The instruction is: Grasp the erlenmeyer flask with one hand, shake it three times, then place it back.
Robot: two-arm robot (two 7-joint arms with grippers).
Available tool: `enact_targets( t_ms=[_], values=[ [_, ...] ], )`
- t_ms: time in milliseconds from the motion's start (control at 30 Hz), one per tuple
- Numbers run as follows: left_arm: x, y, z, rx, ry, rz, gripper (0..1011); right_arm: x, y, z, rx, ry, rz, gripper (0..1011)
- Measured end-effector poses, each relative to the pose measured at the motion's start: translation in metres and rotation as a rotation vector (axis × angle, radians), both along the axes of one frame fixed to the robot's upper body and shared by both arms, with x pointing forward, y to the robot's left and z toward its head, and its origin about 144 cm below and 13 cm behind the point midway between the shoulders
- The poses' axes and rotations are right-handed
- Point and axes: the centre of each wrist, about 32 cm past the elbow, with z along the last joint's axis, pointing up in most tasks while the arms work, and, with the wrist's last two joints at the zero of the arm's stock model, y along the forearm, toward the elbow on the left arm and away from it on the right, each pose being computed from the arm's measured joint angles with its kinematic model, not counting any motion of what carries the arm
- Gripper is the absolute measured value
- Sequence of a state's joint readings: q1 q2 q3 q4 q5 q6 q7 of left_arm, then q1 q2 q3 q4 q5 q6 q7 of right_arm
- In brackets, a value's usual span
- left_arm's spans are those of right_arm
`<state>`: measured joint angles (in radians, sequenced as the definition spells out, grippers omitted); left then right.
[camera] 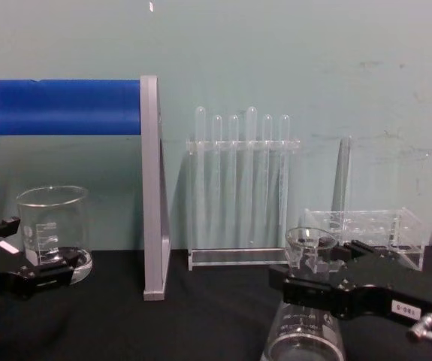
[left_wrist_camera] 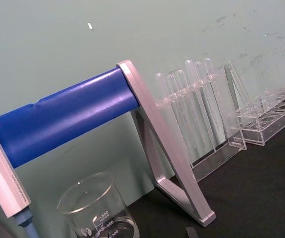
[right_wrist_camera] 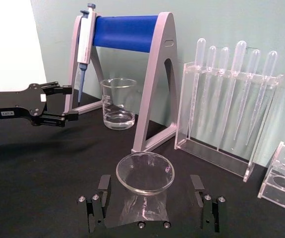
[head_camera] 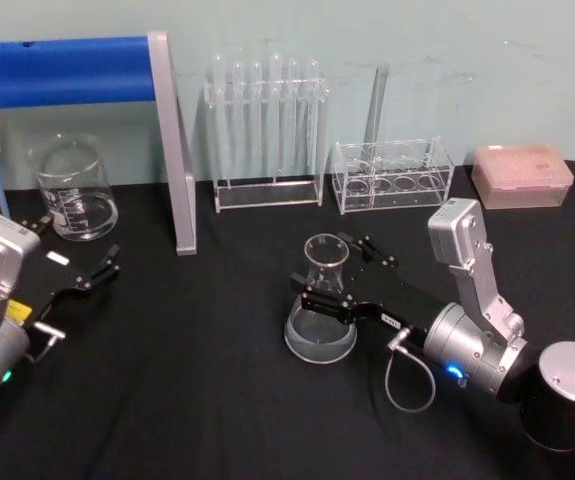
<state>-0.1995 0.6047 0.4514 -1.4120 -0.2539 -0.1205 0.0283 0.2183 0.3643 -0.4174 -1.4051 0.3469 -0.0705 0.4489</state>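
Item: erlenmeyer flask (head_camera: 321,320), upright on the black table (head_camera: 217,400), centre, slightly right. Right gripper (head_camera: 327,266): jaws apart, straddling the flask's neck (a gap shows on each side in the right wrist view). Left gripper (head_camera: 72,243): jaws apart, idle at the left, beside the beaker (head_camera: 72,190).

One erlenmeyer flask (head_camera: 322,318) between the right gripper's (head_camera: 323,262) fingers, and beyond them one beaker (head_camera: 73,190), one blue-barred stand (head_camera: 172,150) with one pipette (right_wrist_camera: 85,34), two clear racks – six droppers (right_wrist_camera: 240,84) in the taller rack (head_camera: 267,192), one tall tube (head_camera: 377,100) in the lower rack (head_camera: 392,180) – one pink box (head_camera: 522,176), two grippers counting the left gripper (right_wrist_camera: 67,102).
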Motion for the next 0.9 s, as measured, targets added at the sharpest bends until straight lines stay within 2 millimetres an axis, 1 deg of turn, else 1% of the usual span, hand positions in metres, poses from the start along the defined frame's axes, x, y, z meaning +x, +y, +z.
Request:
enact_targets(
  t_ms=[67, 233, 267, 500, 533, 600, 667, 700, 767, 900],
  values=[
    [0.0000, 0.0000, 0.0000, 0.000, 0.000, 0.000, 1001, 0.0000, 0.0000, 0.0000, 0.000, 0.000, 0.000, 993],
    [0.0000, 0.0000, 0.0000, 0.000, 0.000, 0.000, 1001, -0.0002, 0.0000, -0.0001, 0.001, 0.001, 0.001, 908],
    [0.0000, 0.0000, 0.0000, 0.000, 0.000, 0.000, 1001, -0.0002, 0.0000, 0.0000, 0.001, 0.001, 0.001, 864],
    [0.0000, 0.0000, 0.0000, 0.000, 0.000, 0.000, 1001, -0.0002, -0.0002, 0.0002, 0.002, 0.001, 0.001, 684],
    [0.0000, 0.0000, 0.0000, 0.000, 0.000, 0.000, 1001, -0.0002, -0.0002, 0.0002, 0.002, 0.001, 0.001, 622],
    [0.0000, 0.0000, 0.0000, 0.000, 0.000, 0.000, 1001, -0.0002, -0.0002, 0.0002, 0.002, 0.001, 0.001, 582],
    [0.0000, 0.0000, 0.0000, 0.000, 0.000, 0.000, 1001, -0.0002, -0.0002, 0.0003, 0.002, 0.001, 0.001, 509],
    [0.0000, 0.0000, 0.0000, 0.000, 0.000, 0.000, 1001, -0.0002, -0.0002, 0.0003, 0.002, 0.001, 0.001, 509],
    [0.0000, 0.0000, 0.0000, 0.000, 0.000, 0.000, 1001, -0.0002, -0.0003, 0.0002, 0.002, 0.001, 0.001, 449],
    [0.0000, 0.0000, 0.0000, 0.000, 0.000, 0.000, 1001, -0.0002, -0.0002, 0.0002, 0.002, 0.001, 0.001, 449]
  ],
)
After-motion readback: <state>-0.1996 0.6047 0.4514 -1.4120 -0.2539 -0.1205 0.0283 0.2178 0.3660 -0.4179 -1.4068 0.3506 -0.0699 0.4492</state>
